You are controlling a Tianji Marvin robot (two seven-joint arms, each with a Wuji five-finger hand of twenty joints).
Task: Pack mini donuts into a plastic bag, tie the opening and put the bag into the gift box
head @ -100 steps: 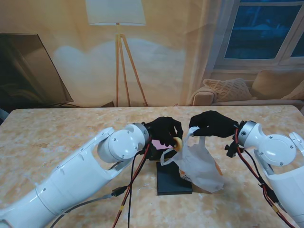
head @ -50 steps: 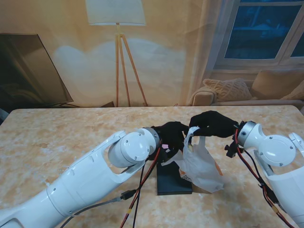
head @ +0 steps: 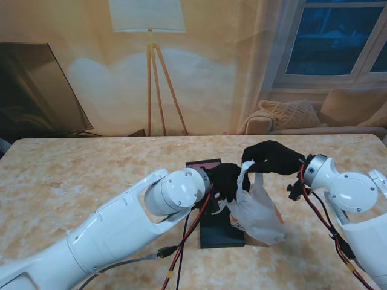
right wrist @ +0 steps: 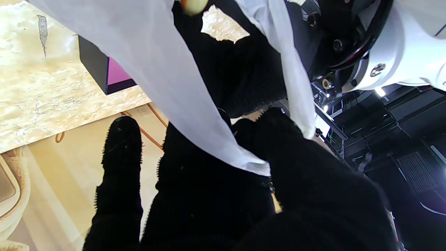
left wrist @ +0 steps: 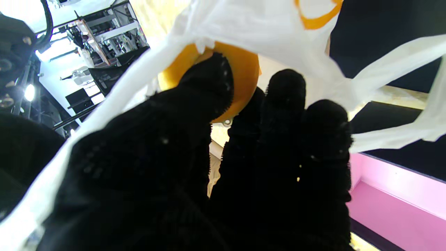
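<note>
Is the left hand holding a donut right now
Yes, in the left wrist view the left hand pinches an orange mini donut at the plastic bag opening.

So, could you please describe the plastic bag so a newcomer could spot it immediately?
Start at the marble table, middle right, where both black-gloved hands meet. The plastic bag hangs from the right hand: thin, white and crumpled, unlike the rigid dark gift box beside it.

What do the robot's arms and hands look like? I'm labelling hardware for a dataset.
Both arms have glossy white shells with round grey joint caps. Red and black cables run along each. The left hand and right hand wear black knitted gloves.
</note>
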